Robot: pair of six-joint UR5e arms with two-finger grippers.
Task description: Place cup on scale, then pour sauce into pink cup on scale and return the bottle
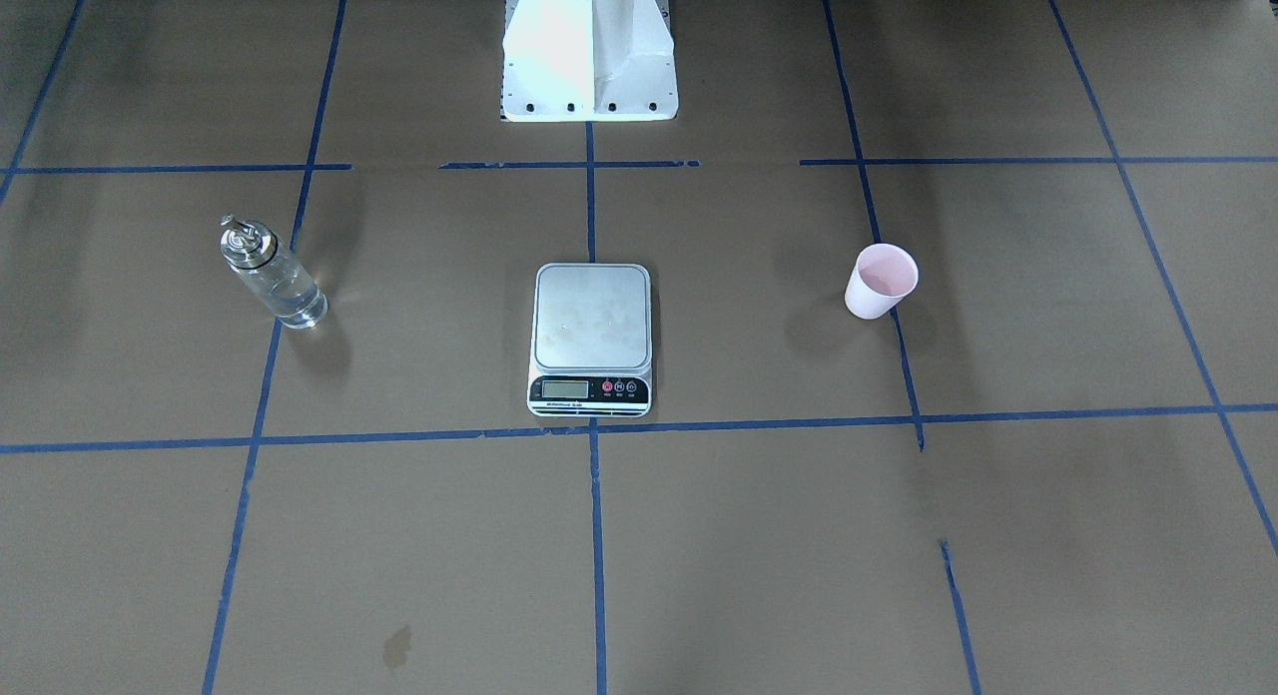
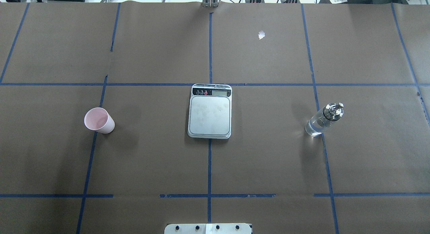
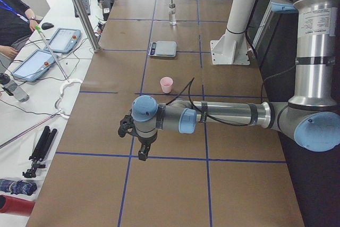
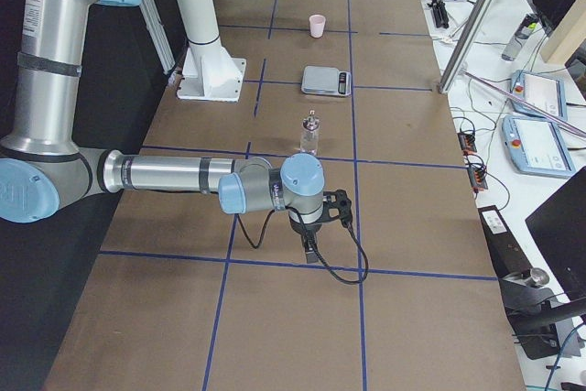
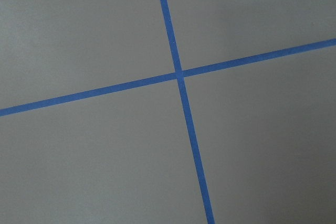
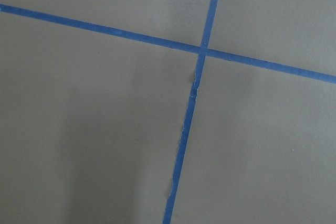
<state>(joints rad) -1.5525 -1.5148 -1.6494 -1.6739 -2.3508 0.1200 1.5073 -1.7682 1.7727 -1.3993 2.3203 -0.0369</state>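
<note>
The coming move turns on the cup (image 2: 99,120), and the left arm (image 3: 228,112) is the nearer one to it. In the left side view the left jaws hang pointing down over bare tabletop (image 2: 151,153). The cup stands well apart from them, further in along the table's length and a little toward the robot's base. It is upright with its mouth up, so its long axis is vertical and its side wall is free all round.

The scale (image 2: 210,111) lies beyond the cup in the same direction from those jaws, with nothing on its platform. The bottle (image 2: 323,121) stands upright past the scale. It is nearer the right arm (image 4: 174,174), whose right jaws also point down, well short of it.

Neither arm appears in the overhead or front views. Both wrist cameras show only brown paper and crossing blue tape (image 5: 178,73), with no fingertips in them. The jaws therefore show only small in the side views, but both pairs stand wide open. The scale's display is too small to read. The sauce (image 2: 314,128) is clear, and its level is hard to make out.
</note>
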